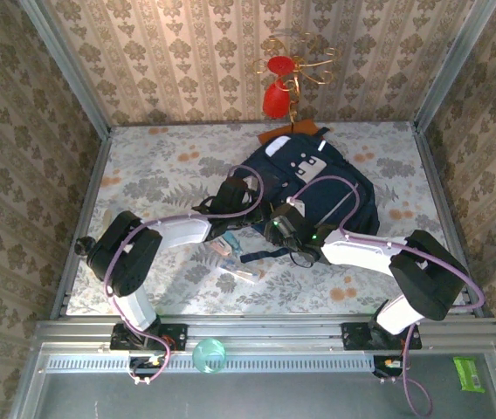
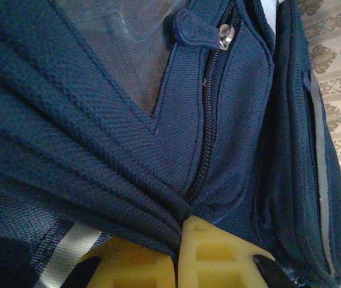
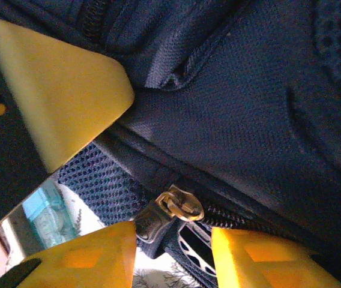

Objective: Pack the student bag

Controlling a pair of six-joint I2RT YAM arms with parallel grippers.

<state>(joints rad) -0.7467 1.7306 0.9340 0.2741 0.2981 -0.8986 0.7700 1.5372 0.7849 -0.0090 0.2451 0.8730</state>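
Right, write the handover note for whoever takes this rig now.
Left claw: shut, pinching a fold of the bag.
Right claw: open, one finger on each side of the zip pull, not clamped on it.
The bag lies on the table, right of centre. Small items lie loose beside it.
Done: bag steadied.
Left: probably grip the pull, work the zip, then pack the items.

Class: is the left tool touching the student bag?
Touching. The left wrist view shows the left tool shut on a gathered fold of the student bag.
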